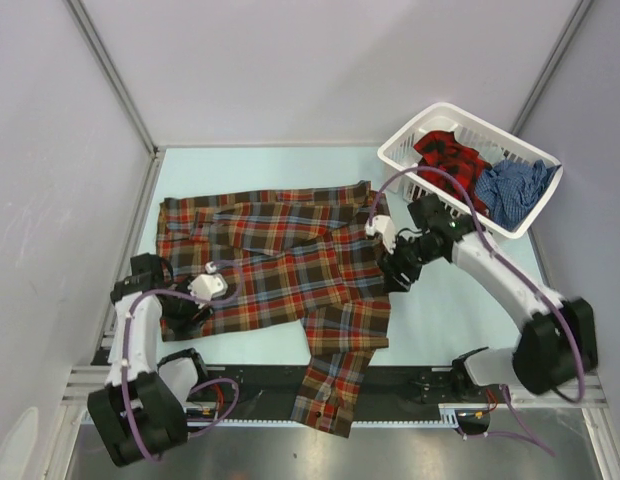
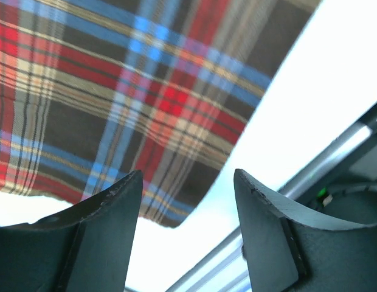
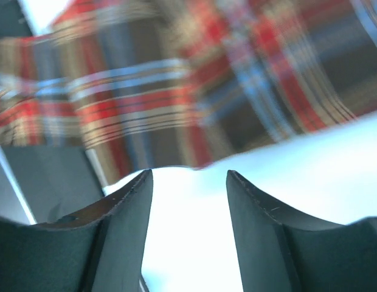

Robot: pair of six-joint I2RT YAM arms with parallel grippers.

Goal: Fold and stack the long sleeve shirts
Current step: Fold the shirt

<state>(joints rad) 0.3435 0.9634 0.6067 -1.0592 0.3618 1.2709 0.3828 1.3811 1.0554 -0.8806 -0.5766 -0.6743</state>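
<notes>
Brown shirt (image 1: 280, 265) spread flat on the table (image 1: 440, 300), two more in the basket.
One sleeve (image 1: 330, 385) hangs over the table's near edge. The left gripper (image 2: 187, 182) is at the shirt's near-left edge, jaws spread with nothing between them. The right gripper (image 3: 190, 176) is at the shirt's right edge, jaws likewise apart and empty. At the far right, the basket (image 1: 410, 135) holds the crumpled red shirt (image 1: 450, 155) and blue shirt (image 1: 510, 190).

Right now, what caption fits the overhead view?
With left tool and right tool open at the spread brown plaid shirt, red shirt and blue shirt wait in the basket.
</notes>
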